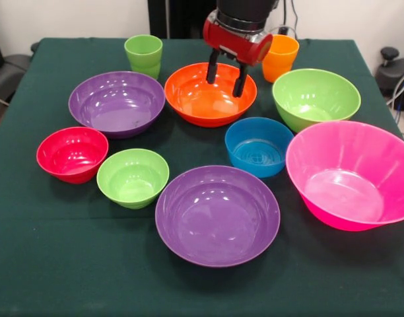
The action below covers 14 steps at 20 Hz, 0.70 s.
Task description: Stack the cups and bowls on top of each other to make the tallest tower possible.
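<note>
Item: red bowl [72, 154], sitting at your far left, empty. Just right of it, touching or nearly so, the small green bowl [133, 177] is resting, also empty.

Item: a purple bowl [117, 103] is lying behind those two, and the green cup [144, 55] is standing upright beyond its rim.

Item: the second purple bowl [217, 215] is lying nearest the camera, at centre, wide and shallow.

Item: the orange bowl [210, 94] is sitting behind it. The gripper [227, 74] is hanging over this bowl with its fingers [212, 67] spread apart and pinching nothing, the tips reaching down inside the far rim.

Item: the blue bowl [259, 146] is sitting between the orange bowl and the pink bowl [352, 174]. The orange cup [280, 57] is standing behind the gripper, partly hidden by it.

Item: the large green bowl [315, 98] is resting behind the pink one, which is lying at your far right, tilted a little toward the camera.

Status: no tower is standing yet; every piece is lying separate on the table [57, 264].

Handling note: if you are taking the orange bowl, you are likely wanting one finger inside and one outside the rim, closing on the wall squarely. The plastic is looking glossy, so a shallow bite may be slipping. Lift straight before carrying it across its neighbours.
</note>
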Tool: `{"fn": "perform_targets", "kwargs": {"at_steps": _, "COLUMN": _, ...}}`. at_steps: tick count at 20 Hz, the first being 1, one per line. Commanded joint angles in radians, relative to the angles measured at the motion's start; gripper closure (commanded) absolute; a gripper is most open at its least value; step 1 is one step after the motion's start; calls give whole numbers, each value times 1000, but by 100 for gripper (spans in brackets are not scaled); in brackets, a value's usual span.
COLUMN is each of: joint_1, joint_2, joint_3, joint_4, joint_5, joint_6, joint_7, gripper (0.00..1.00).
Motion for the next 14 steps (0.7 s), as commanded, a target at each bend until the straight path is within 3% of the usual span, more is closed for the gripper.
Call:
{"fn": "perform_targets", "kwargs": {"at_steps": 1, "joint_1": -32, "joint_2": 16, "joint_3": 177, "joint_4": -101, "joint_5": -117, "joint_6": 151, "joint_7": -106, "gripper": 0}}
{"fn": "perform_targets", "kwargs": {"at_steps": 9, "joint_1": -14, "joint_2": 1, "joint_3": 196, "joint_4": -151, "joint_5": -169, "joint_6": 216, "joint_7": -106, "gripper": 0}}
{"fn": "perform_targets", "kwargs": {"at_steps": 14, "joint_1": -21, "joint_2": -16, "joint_3": 216, "joint_4": -148, "joint_5": -165, "joint_6": 226, "joint_7": -68, "gripper": 0}}
